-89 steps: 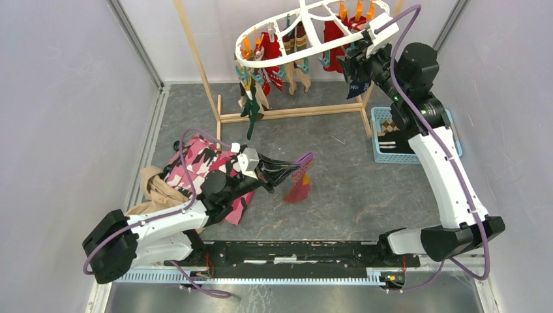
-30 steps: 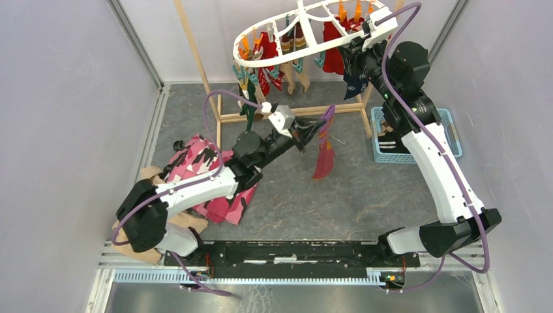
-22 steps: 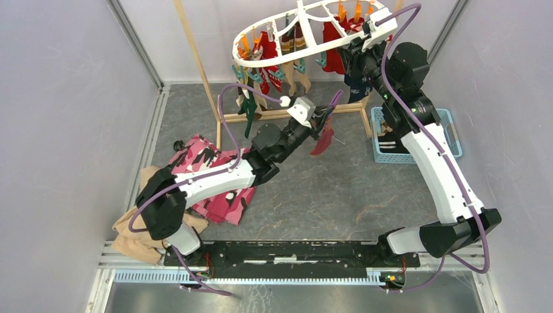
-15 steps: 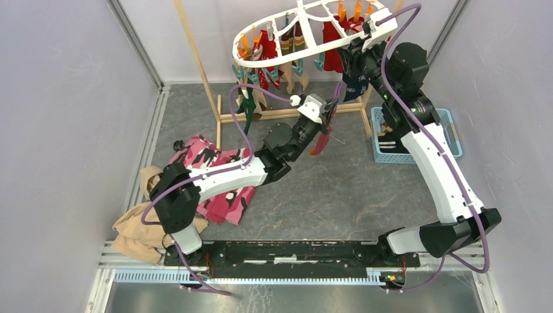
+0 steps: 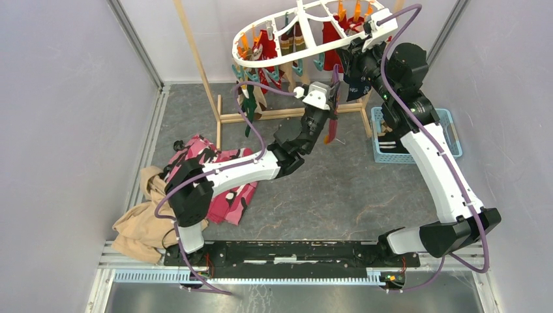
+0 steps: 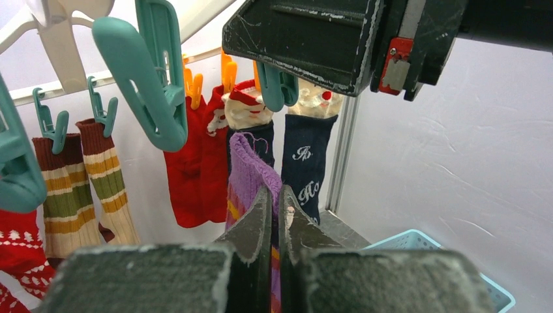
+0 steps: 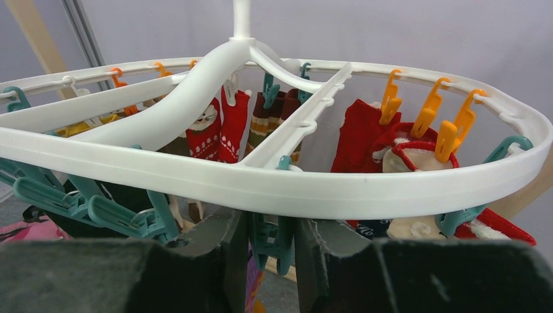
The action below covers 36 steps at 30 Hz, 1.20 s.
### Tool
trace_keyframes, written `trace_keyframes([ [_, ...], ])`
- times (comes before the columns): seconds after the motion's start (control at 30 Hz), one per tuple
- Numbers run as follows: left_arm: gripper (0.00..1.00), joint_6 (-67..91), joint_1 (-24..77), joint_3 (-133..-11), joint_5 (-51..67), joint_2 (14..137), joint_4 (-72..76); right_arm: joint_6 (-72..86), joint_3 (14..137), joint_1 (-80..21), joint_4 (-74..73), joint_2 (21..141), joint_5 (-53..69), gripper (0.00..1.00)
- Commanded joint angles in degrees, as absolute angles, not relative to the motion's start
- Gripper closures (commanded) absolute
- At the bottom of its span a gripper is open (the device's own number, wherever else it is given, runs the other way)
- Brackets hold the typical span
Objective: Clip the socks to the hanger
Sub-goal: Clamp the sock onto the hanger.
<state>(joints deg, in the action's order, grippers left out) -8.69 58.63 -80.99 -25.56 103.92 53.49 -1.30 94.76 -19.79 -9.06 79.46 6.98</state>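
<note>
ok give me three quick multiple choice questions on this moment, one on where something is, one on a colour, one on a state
1. Where is the blue basket?
A. on the table, by the wooden rack's right foot
B. under the pink cloth
C. hanging from the hanger

2. What colour is the sock in the left gripper?
A. dark green
B. purple
C. plain red

3. What state is the left gripper in?
A. open above the table
B. open around a clip
C. shut on the sock

Answers:
1 A: the top view shows the basket on the table next to that foot.
2 B: the left wrist view shows purple fabric rising from between the fingers.
3 C: the fingers are pressed together on the fabric.
</note>
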Motion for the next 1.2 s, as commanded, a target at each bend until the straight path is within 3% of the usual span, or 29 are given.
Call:
trace_keyframes([
  [0.0, 0.98, -9.4, 58.9, -84.9, -26.5, 105.2, 55.9, -0.1, 94.4, -20.1, -6.9, 78.9, 7.3, 0.88],
  [1.17, 0.98, -4.7, 58.3, -90.1, -24.1, 108.0, 50.7, -0.1, 93.7, -20.3, -6.9, 78.1, 7.9, 0.89],
])
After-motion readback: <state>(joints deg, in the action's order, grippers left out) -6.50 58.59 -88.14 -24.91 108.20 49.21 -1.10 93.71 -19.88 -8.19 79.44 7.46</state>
